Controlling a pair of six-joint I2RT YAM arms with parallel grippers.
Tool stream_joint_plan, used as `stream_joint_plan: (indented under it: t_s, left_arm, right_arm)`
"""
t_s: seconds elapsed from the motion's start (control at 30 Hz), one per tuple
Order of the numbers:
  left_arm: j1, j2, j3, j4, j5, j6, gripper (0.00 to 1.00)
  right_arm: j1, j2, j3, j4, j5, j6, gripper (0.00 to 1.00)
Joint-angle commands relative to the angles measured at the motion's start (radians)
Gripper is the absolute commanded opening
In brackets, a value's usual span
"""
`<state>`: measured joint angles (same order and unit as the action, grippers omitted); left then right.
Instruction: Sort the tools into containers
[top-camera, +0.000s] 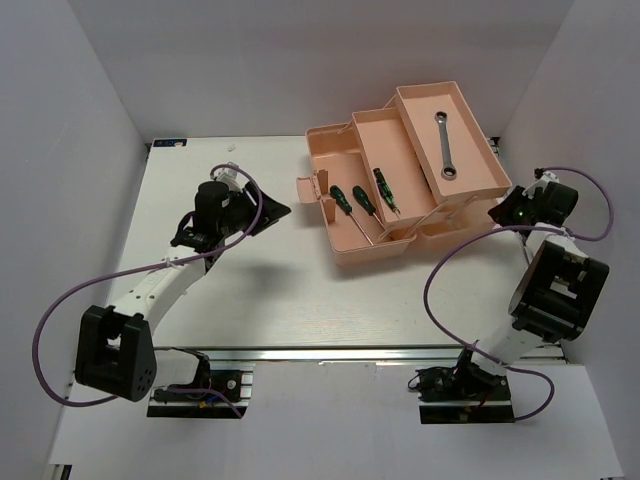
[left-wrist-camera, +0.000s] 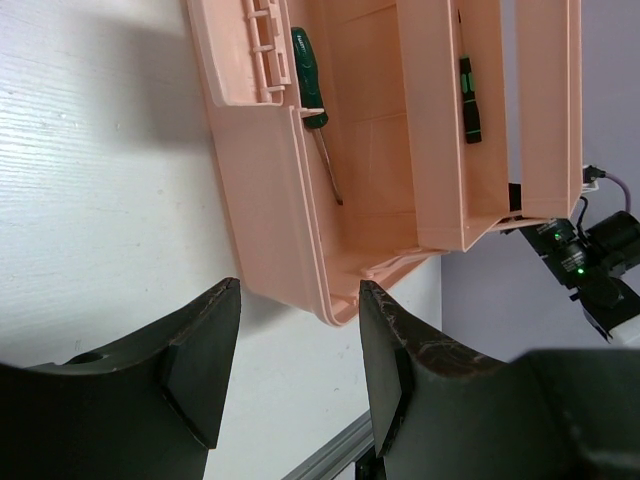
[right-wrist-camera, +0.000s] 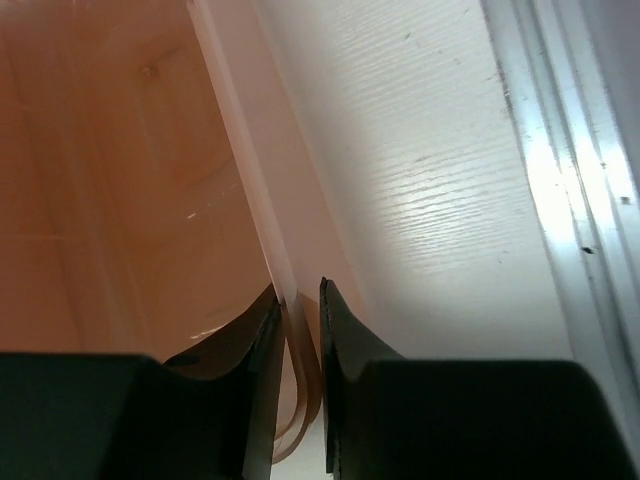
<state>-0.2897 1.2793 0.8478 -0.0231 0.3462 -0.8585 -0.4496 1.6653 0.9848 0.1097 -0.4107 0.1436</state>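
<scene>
The pink toolbox (top-camera: 365, 255) sits open on the far right part of the white table (top-camera: 230, 300). Its trays are spread out like steps. The silver wrench (top-camera: 446, 147) lies in the far right tray (top-camera: 470, 120). One screwdriver (top-camera: 383, 189) with a dark handle lies in the middle tray (top-camera: 385, 140). Two more screwdrivers (top-camera: 339, 201) lie side by side in the bottom part (top-camera: 328, 150), on the left of the box.

The left gripper (top-camera: 272, 212) is well above the table, to the left of the toolbox and not touching it. Its fingers (left-wrist-camera: 200, 370) are about half open and hold nothing. From the left wrist, the near corner of the toolbox lies just past the fingertips, and the tools lie farther on inside the box.

The right gripper (top-camera: 497, 214) is at the near right side of the toolbox. Its fingers (right-wrist-camera: 265, 380) are squeezed close together, with a thin pink wall of the toolbox pinched between them. The wrench and the screwdrivers are away from this gripper, farther off and to the left.
</scene>
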Motion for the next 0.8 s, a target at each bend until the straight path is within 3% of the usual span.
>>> stream_joint_plan:
  t_s: [0.0, 0.4, 0.77]
  left_arm:
    - [-0.012, 0.008, 0.054, 0.017, 0.007, 0.001, 0.6]
    - [-0.051, 0.164, 0.206, 0.095, 0.073, 0.027, 0.6]
    - [-0.083, 0.31, 0.419, 0.163, 0.152, -0.002, 0.6]
  right_arm:
    - [-0.006, -0.153, 0.029, 0.079, 0.052, -0.012, 0.0]
    - [0.152, -0.361, 0.083, 0.031, 0.205, -0.182, 0.0]
    - [0.35, -0.453, 0.084, 0.125, 0.331, -0.412, 0.0]
